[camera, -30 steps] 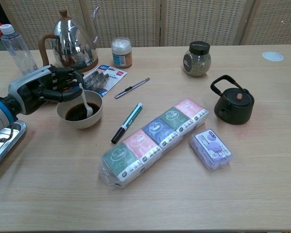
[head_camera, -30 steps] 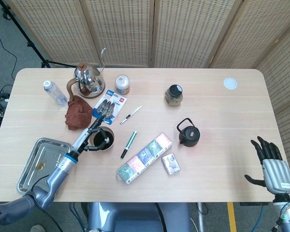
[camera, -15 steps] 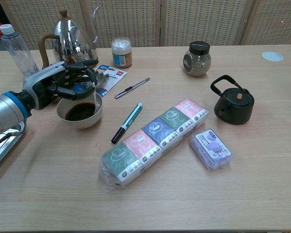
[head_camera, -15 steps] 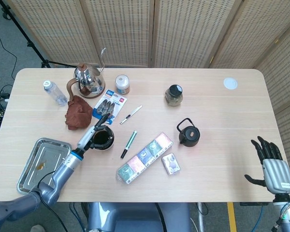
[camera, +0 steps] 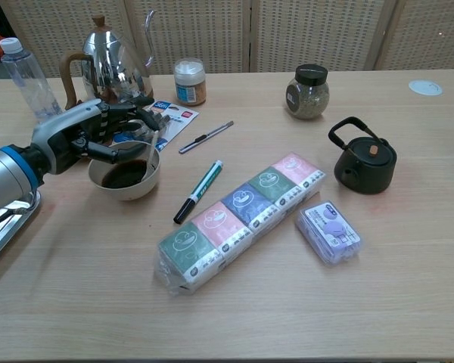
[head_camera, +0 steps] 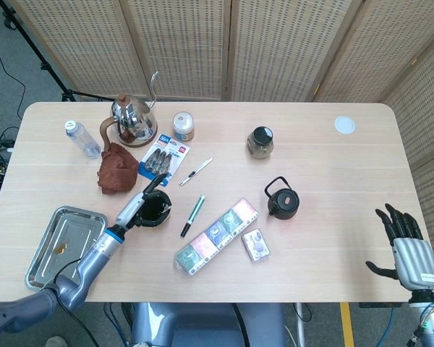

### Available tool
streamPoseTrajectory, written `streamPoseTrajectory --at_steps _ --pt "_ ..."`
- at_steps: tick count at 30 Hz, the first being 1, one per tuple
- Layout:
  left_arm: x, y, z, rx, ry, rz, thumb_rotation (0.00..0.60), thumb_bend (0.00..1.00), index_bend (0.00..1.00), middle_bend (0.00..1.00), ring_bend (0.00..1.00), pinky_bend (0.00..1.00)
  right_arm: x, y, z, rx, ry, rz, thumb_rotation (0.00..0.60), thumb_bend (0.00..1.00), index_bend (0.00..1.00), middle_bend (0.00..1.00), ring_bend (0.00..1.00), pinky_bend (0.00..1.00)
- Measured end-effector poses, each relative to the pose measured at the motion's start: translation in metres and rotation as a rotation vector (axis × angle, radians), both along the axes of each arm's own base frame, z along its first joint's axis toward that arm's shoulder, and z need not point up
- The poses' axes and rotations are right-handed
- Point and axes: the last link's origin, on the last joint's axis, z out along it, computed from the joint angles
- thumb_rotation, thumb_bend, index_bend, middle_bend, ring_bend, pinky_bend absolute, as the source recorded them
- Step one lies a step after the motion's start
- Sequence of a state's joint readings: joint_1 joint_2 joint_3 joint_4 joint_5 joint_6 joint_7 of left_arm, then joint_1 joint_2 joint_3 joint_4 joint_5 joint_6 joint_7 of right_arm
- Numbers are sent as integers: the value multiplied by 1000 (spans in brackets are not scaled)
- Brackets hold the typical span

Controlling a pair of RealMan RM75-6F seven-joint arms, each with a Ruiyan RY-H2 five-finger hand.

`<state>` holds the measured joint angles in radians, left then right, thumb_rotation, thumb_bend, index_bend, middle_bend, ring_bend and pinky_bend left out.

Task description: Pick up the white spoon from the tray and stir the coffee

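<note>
A white bowl of dark coffee (camera: pixel 124 176) stands on the table left of centre, also seen from above as the bowl (head_camera: pixel 159 212). My left hand (camera: pixel 89 136) reaches over the bowl's far rim from the left and pinches the white spoon (camera: pixel 150 150), whose lower end dips into the coffee at the bowl's right side. From the head view the left hand (head_camera: pixel 139 205) covers part of the bowl and hides the spoon. My right hand (head_camera: pixel 405 246) hangs off the table's near right corner, fingers spread and empty. The metal tray (head_camera: pixel 39 264) lies at the near left.
Behind the bowl stand a steel kettle (camera: pixel 115 66), a water bottle (camera: pixel 26 76) and a blister pack (camera: pixel 169 117). A green marker (camera: pixel 198 190), a row of tissue packs (camera: pixel 238 219), a black teapot (camera: pixel 364 158) and a jar (camera: pixel 307 91) lie to the right.
The left hand has swung the spoon through the coffee, from the bowl's middle toward its right rim, and the hand now reaches further over the bowl. The right hand has not moved.
</note>
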<state>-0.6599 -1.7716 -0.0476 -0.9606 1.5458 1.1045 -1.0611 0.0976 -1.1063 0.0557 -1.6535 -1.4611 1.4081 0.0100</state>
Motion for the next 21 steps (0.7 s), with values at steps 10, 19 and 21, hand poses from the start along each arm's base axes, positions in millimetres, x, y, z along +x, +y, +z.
streamPoseTrajectory --at_steps 10,19,21 --pt "-2 -7 21 97 87 -63 600 160 109 0 0 0 3 2 2 -3 -11 14 600 0 0 0 0 0" --pt "-27 -26 64 297 328 -109 600 51 109 0 0 0 7 5 4 -5 -23 33 600 0 0 0 0 0" --pt "-34 -34 77 337 379 -103 600 41 109 0 0 0 8 5 4 -6 -27 38 600 0 0 0 0 0"
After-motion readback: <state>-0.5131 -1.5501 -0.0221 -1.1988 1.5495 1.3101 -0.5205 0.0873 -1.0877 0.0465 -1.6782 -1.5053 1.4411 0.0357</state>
